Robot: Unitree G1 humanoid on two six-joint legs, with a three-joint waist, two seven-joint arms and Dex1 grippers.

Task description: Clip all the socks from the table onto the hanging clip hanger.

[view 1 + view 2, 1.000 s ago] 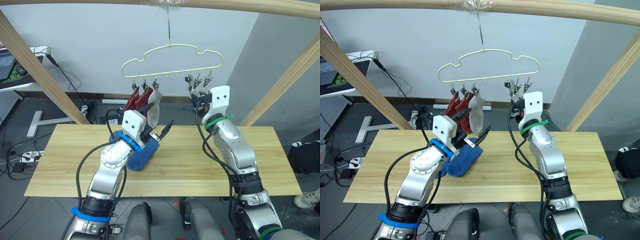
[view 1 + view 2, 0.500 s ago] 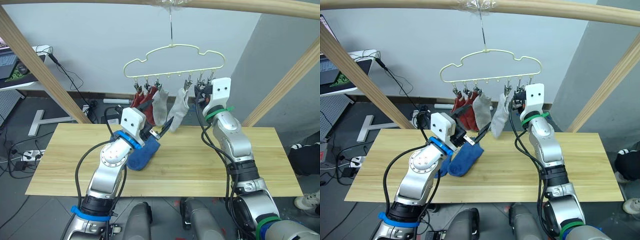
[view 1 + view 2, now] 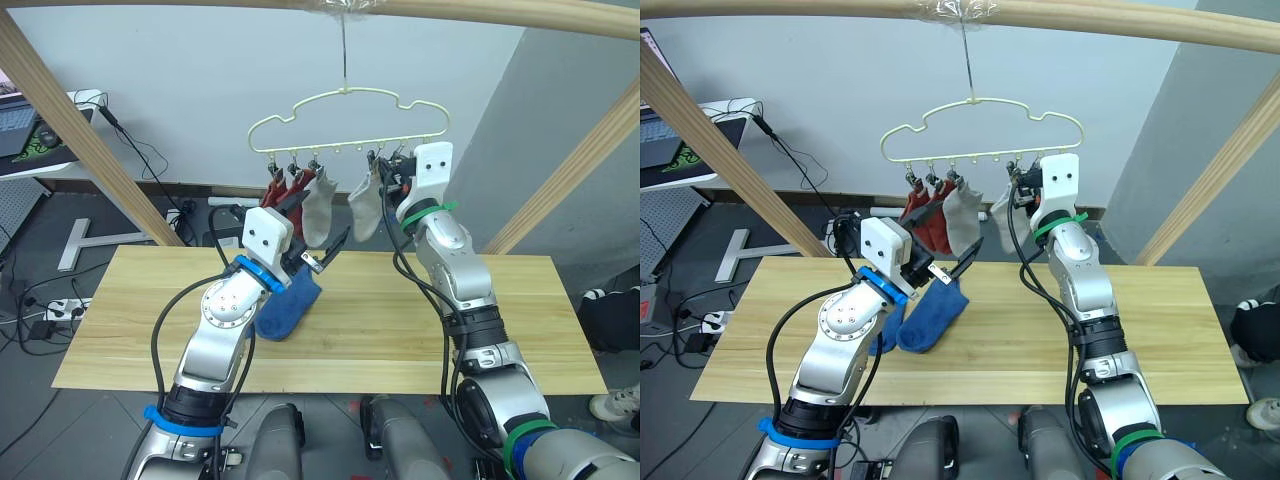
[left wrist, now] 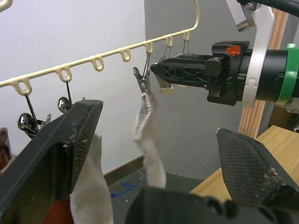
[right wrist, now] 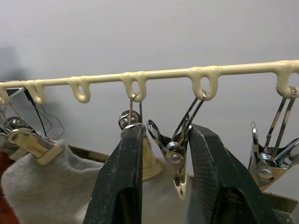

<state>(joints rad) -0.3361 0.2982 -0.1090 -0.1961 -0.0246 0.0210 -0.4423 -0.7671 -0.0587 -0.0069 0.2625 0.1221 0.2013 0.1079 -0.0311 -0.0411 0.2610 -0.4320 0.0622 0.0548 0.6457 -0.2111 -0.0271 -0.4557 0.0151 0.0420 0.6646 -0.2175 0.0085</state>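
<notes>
Up at the hanger, your right gripper point(image 5: 161, 186) has its two black fingers set narrowly apart, one on each side of a small metal clip point(image 5: 176, 161) — whether the pads actually press it, you cannot tell. That clip hangs from the bottom bar of the pale yellow clip hanger point(image 3: 345, 120), just beside the clip holding the second grey sock point(image 3: 366, 208).

Your left gripper point(image 3: 318, 237) sits lower, above the middle of the table point(image 3: 400, 330), with its fingers spread wide and nothing between them. Just under it, the two blue socks point(image 3: 288, 308) lie bunched together on the wood.

On the hanger you can see four socks clipped: two rust red socks point(image 3: 285, 195) at the robot's left end, then the first grey sock point(image 3: 318, 215) right beside them, then the second grey one further along. The hanger's hook hangs from the wooden pole point(image 3: 480, 10) overhead.
</notes>
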